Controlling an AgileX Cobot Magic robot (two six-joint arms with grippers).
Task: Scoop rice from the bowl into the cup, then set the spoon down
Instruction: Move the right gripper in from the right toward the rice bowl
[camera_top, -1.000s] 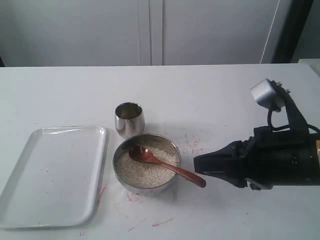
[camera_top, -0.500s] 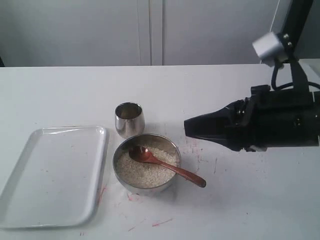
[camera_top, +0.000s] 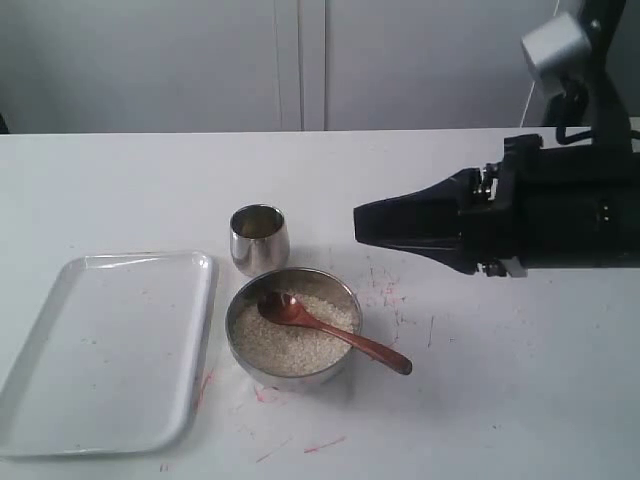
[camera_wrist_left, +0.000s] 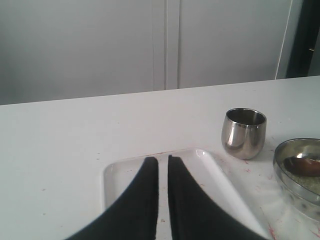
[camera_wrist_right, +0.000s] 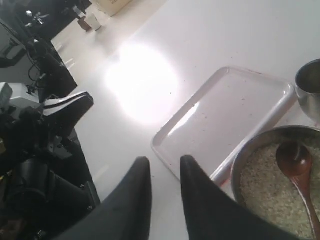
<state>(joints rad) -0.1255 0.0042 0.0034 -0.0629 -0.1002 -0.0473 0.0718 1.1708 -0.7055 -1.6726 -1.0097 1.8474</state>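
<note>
Right arm: held level above the bench, entered from the right of the exterior view, wrist camera raised above it. Right tool (camera_top: 358, 224): pointed leftward, nothing held, fingers (camera_wrist_right: 136, 195) seen slightly parted in the right wrist view. Left arm: not seen in the exterior view. Left tool (camera_wrist_left: 163, 161): nothing gripped, two dark fingers (camera_wrist_left: 145, 190) set nearly together, a thin gap left between

The exterior view cuts the right arm (camera_top: 560, 215) at its 3 o'clock edge; the left tool is outside that view. Left wrist view cuts the bowl (camera_wrist_left: 292, 170) and spoon (camera_wrist_left: 304, 165). Right wrist view clips the cup (camera_wrist_right: 309, 85). The cup's contents cannot be told.
</note>
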